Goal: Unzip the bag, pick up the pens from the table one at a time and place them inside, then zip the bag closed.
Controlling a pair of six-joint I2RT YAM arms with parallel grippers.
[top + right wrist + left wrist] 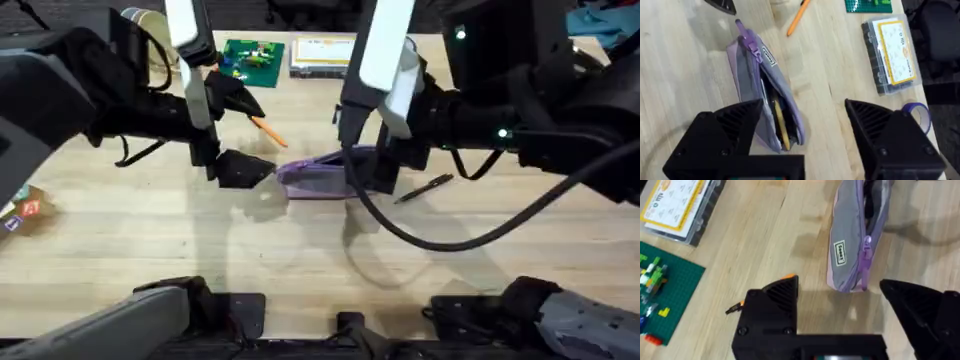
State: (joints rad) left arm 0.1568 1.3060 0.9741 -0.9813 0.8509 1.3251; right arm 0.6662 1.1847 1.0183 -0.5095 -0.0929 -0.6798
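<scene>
The lavender bag [318, 175] lies mid-table, its zipper open along most of its length, with something yellow inside [781, 125]. The purple pull tab [867, 245] sits near the end facing my left gripper. My left gripper [248, 135] hovers open just off that end [840, 297]. An orange pen [268, 130] lies on the table under one left finger [782, 292]. My right gripper [365, 160] stands open above the bag's other half [805, 120]. A black pen [425, 187] lies on the table right of the bag.
A green brick baseplate [252, 55] and a clear box with a yellow label [322, 55] sit at the back. A purple tape roll [917, 112] lies near the box. A small carton [20, 210] rests at the left edge.
</scene>
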